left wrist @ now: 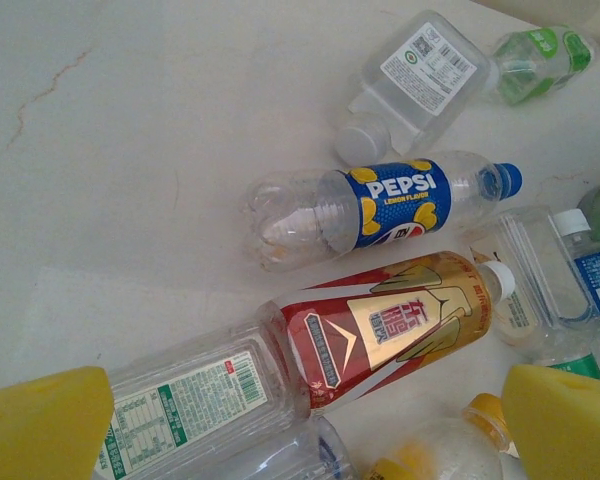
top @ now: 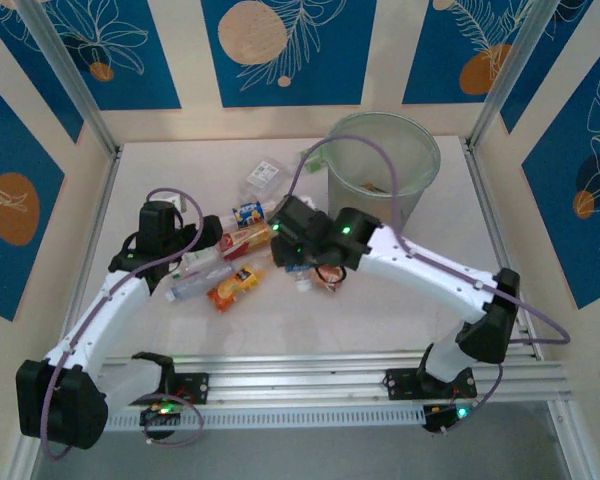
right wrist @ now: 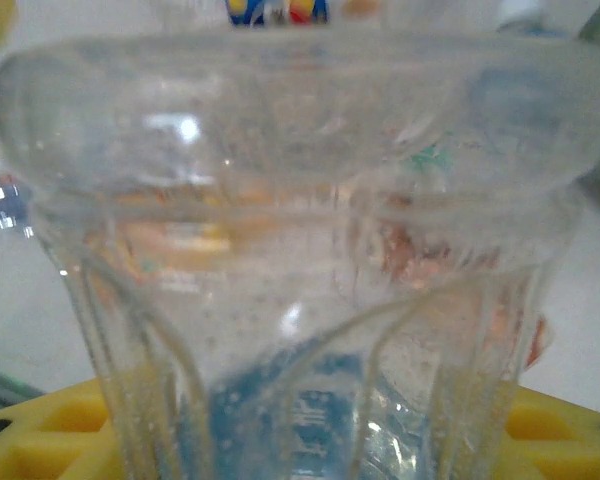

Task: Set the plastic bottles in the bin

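Several plastic bottles lie in a pile left of the bin [top: 382, 160], a tall pale translucent bucket at the back right. My left gripper [left wrist: 310, 405] hangs open over the pile, its yellow fingers [left wrist: 42, 428] on either side of a red and gold bottle [left wrist: 385, 325] and a clear bottle with a green-printed label [left wrist: 185, 405]. Beyond lie a blue Pepsi bottle [left wrist: 380, 205], a flat clear bottle [left wrist: 420, 65] and a green-labelled one [left wrist: 535, 62]. My right gripper [right wrist: 300, 445] is shut on a clear ribbed bottle [right wrist: 300, 220] at the pile's right edge [top: 292, 250].
An orange bottle [top: 235, 285] lies nearest the arms. A purple cable [top: 365, 140] arcs across in front of the bin. Metal posts and a rail frame the white table [top: 400, 310], which is bare on its near right side.
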